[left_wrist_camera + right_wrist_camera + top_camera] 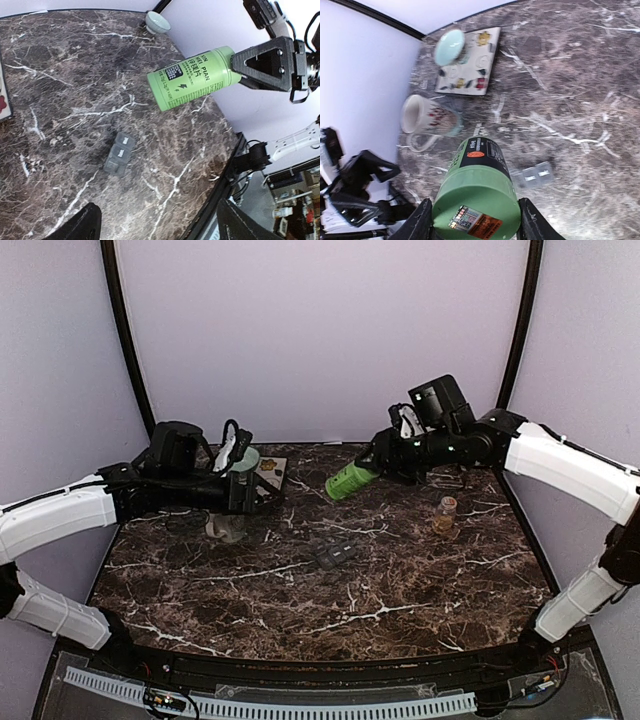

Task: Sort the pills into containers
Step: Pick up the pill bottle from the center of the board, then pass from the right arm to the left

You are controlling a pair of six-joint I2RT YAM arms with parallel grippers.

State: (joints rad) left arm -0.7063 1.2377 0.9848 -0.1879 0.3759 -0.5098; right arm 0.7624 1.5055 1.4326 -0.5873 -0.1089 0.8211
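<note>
The left arm (60, 515) and right arm (570, 465) wear white plastic shells over black joints. The right gripper (475, 220) has black, triangular, open-framed fingers (262, 62).

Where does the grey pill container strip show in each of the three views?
Top external: container strip at the table's centre.
Left wrist: strip centre-left, below the green bottle.
Right wrist: strip lower right of centre, just right of the bottle.
Shared landmark: the green bottle, in all three views, near the strip.

Dark marble table (400, 610) — pale lilac walls (320, 330)
</note>
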